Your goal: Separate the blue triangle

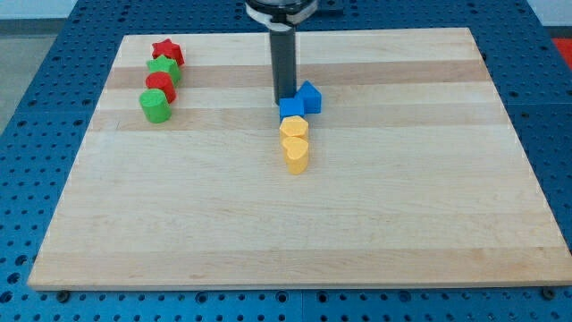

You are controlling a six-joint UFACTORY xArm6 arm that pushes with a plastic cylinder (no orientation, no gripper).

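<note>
The blue triangle (310, 97) sits near the middle of the wooden board (295, 224), touching a blue cube (291, 110) at its lower left. My tip (284, 97) stands just left of the blue triangle and at the upper edge of the blue cube, touching or nearly touching both. Below the cube, a yellow block (294, 128) and a second yellow block (297, 155) form a short column running toward the view's bottom.
At the upper left a column of blocks runs downward: a red star (167, 52), a green star-like block (164, 69), a red block (160, 86) and a green block (155, 105). A blue perforated table surrounds the board.
</note>
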